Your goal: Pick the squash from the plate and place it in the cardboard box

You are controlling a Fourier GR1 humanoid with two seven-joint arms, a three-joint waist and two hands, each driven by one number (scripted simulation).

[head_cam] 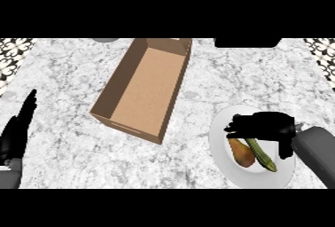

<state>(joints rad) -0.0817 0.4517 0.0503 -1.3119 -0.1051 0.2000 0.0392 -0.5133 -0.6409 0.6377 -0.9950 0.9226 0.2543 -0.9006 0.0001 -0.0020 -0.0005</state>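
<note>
Head view, looking down on the white-and-grey marble counter (72, 80). One open brown cardboard box (145, 86) sits left of centre. It lies at a slant, its near end swung to the left, and nothing is inside but its bare floor.

To the near right is one round white plate (243, 178), and it carries two things. An orange-tan pear lies on the plate's left half. The task's piece, a long dark green squash (262, 155), lies just beside it on the right, and their far ends run close together. Box and plate are apart, with open counter between them.

Two hands are in the picture. The black right hand (267, 125) hangs over the far part of the plate, on its grey forearm (317, 148). Its fingers (234, 126) reach leftward and look relaxed, its thumb is splayed toward the near side, and it holds nothing. The fingers sit just above the pear's narrow far end and hide the plate's surface there. The black left hand (18, 128) rests at the left edge with its fingers straight and pointing away, well apart from everything.

At the far edge are one small grey round shape (103, 40) and one black block (247, 42), both cut off. Black-and-white patterned tile (14, 55) shows at the far corners.
</note>
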